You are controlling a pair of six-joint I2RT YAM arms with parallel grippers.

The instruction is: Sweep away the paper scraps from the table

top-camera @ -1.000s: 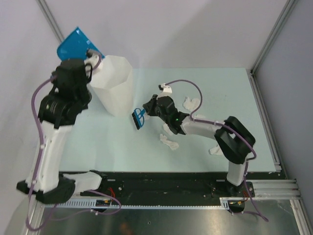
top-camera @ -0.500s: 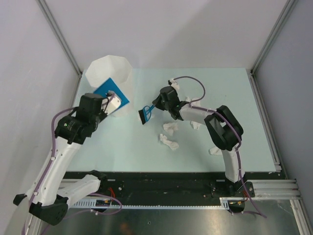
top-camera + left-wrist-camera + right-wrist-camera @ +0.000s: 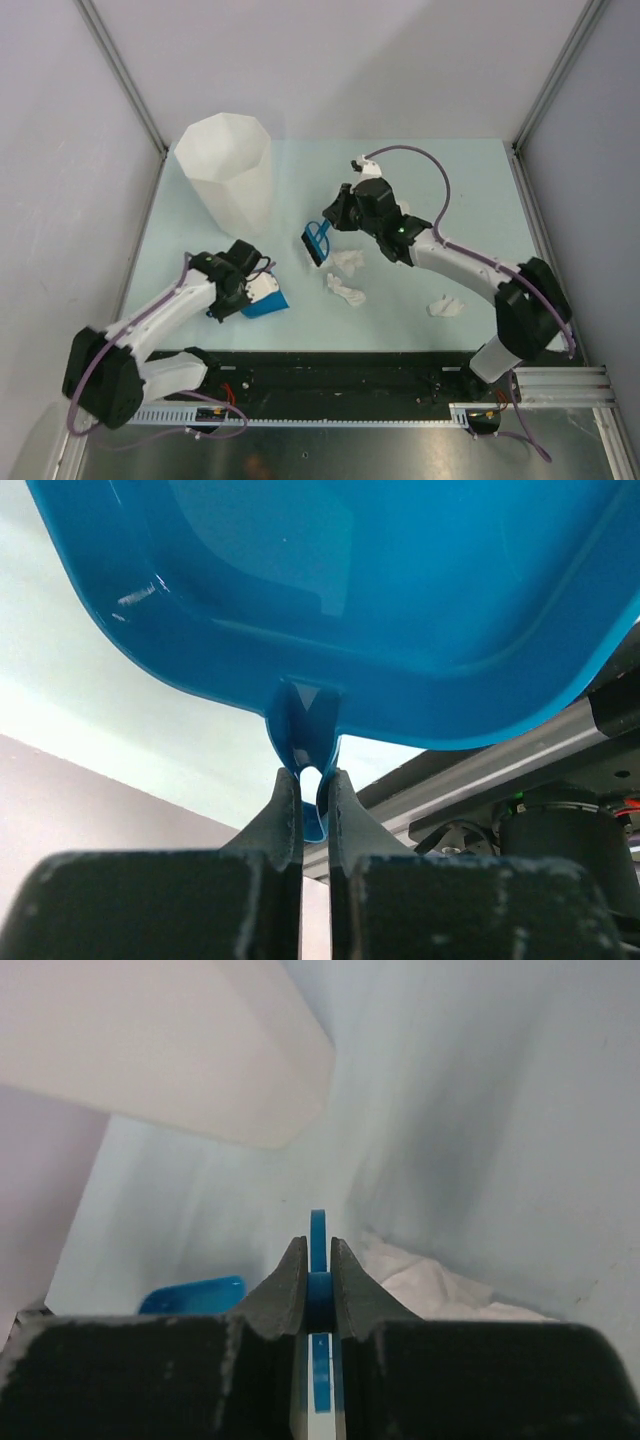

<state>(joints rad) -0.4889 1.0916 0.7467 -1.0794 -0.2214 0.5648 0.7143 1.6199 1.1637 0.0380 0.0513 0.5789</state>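
The left arm (image 3: 165, 310) has swung down from the white bin (image 3: 228, 170) and lies low along the front of the counter (image 3: 460, 200), left fingers (image 3: 288, 802) clamped on the blue dustpan (image 3: 268, 303) handle. The right arm (image 3: 455, 262) reaches inward, right fingers (image 3: 292, 1272) pinching the blue brush (image 3: 316, 243) just beside the paper scraps (image 3: 347, 263)

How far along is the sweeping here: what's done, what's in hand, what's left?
Done: tools gripped, left gripper shut on the blue dustpan, right gripper shut on the blue brush. In hand: brush poised beside two paper scraps; the dustpan, near the table front edge, looks empty. Left: at least four scraps visible on the table, all unswept.
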